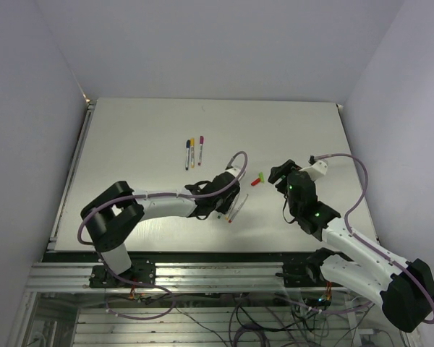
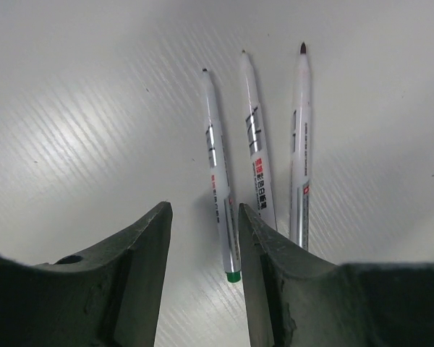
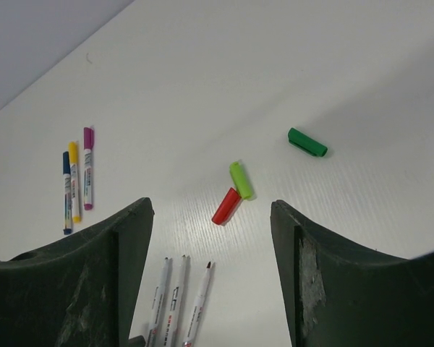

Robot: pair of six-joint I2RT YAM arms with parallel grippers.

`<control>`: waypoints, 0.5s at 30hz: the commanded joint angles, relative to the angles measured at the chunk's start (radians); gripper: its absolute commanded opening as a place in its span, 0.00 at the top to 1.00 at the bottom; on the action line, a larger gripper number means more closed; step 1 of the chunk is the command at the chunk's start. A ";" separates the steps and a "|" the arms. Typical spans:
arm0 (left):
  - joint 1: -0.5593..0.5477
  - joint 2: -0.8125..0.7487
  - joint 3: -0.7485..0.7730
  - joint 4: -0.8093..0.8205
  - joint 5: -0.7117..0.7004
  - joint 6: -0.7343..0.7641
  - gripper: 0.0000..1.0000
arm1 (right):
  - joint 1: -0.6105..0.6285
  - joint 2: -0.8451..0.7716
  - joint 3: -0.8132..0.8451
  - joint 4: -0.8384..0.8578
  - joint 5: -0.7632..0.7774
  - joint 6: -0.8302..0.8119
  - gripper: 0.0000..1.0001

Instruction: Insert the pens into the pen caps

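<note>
While the left claw (image 2: 202, 213) sits spread, three uncapped pens (image 2: 257, 159) lie just ahead, and the green-ended pen (image 2: 218, 181) reaches in between its fingers. Right claw (image 3: 210, 217) is spread too. Capped pens (image 3: 76, 181) lie well ahead-left, with the red cap (image 3: 226, 206) and light green cap (image 3: 241, 180) just ahead. Dark green cap (image 3: 307, 142) is farther ahead-right.

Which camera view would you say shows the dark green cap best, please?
The right wrist view: the dark green cap lies whole and unobstructed there, with its colour and outline clear. I cannot make it out in the top external view, and the left wrist view does not include it at all.
</note>
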 commanded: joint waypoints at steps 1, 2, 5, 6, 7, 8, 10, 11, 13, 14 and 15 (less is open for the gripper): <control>-0.023 0.031 0.015 -0.012 0.020 0.005 0.48 | -0.003 -0.008 -0.011 -0.005 0.026 0.016 0.35; -0.024 0.035 0.017 -0.012 0.021 0.005 0.48 | -0.003 -0.007 -0.013 0.001 0.023 0.015 0.35; -0.028 0.044 0.020 -0.012 0.015 0.007 0.48 | -0.003 -0.004 -0.015 0.011 0.016 0.015 0.35; -0.029 0.048 0.022 -0.012 0.012 0.007 0.48 | -0.003 -0.002 -0.014 0.014 0.014 0.014 0.35; -0.029 0.052 0.025 -0.013 0.009 0.008 0.48 | -0.003 0.000 -0.015 0.016 0.012 0.013 0.35; -0.029 0.056 0.027 -0.013 0.009 0.010 0.48 | -0.003 0.003 -0.014 0.017 0.011 0.012 0.35; -0.029 0.064 0.033 -0.017 0.007 0.011 0.48 | -0.003 0.006 -0.015 0.019 0.009 0.012 0.35; -0.029 0.070 0.034 -0.020 0.004 0.012 0.48 | -0.003 0.008 -0.014 0.020 0.009 0.013 0.35; -0.030 0.078 0.036 -0.025 -0.011 0.009 0.48 | -0.003 0.009 -0.016 0.025 0.007 0.012 0.36; -0.031 0.081 0.035 -0.025 -0.019 0.010 0.49 | -0.002 0.009 -0.018 0.029 0.006 0.011 0.36; -0.031 0.084 0.036 -0.028 -0.028 0.010 0.49 | -0.003 0.010 -0.021 0.034 0.003 0.009 0.36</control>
